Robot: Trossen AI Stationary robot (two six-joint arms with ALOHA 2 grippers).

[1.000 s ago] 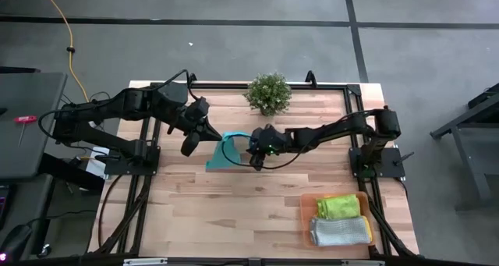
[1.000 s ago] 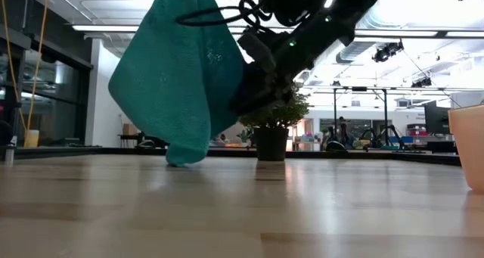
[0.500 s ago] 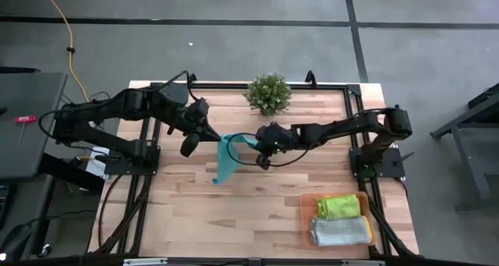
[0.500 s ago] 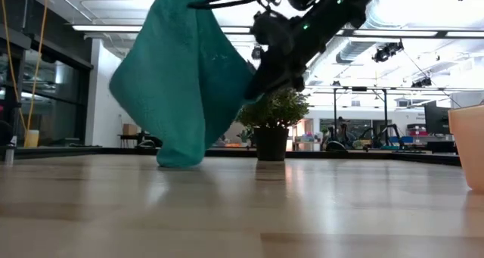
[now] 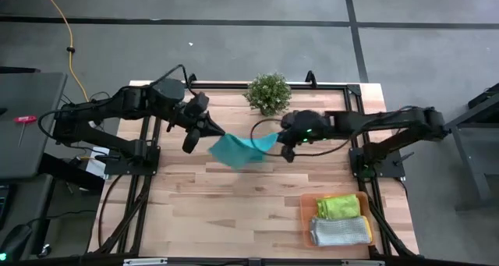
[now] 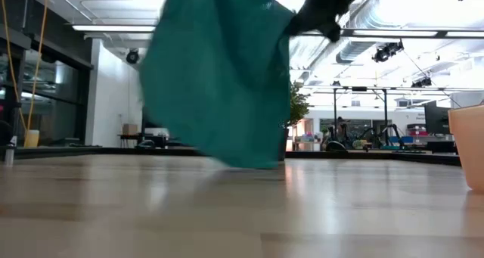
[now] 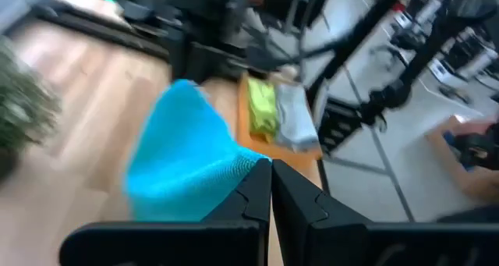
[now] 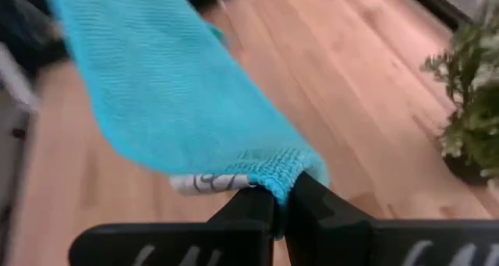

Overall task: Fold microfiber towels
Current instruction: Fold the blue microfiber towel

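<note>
Hanging between the 2 arms above the far middle of the table point(image 5: 234, 211), the teal towel point(image 5: 236, 150) is being stretched out by 2 of its corners. The left gripper point(image 5: 212, 130) is pinching one corner on the left side, its fingers point(image 7: 251, 197) clenched tight on the cloth in its wrist view. The right gripper point(image 5: 282, 143) is pinching the opposite corner in the same way, fingers point(image 8: 257, 203) clamped on the bunched edge. In the low view the towel's bottom edge is hanging close to the wood, though it is hard to tell whether it is actually touching. On the near right, the orange tray point(image 5: 306, 219) is holding a lime green towel point(image 5: 341, 206) and a grey towel point(image 5: 339, 232), already folded. A potted plant point(image 5: 269, 92) is standing at the far edge, just beyond the spread cloth.

To do this step well, both grippers should be kept level and the cloth taut but not strained, then lowered together so the free edge lands first and the towel lies flat without creases, well short of the plant, ready for a clean fold.
</note>
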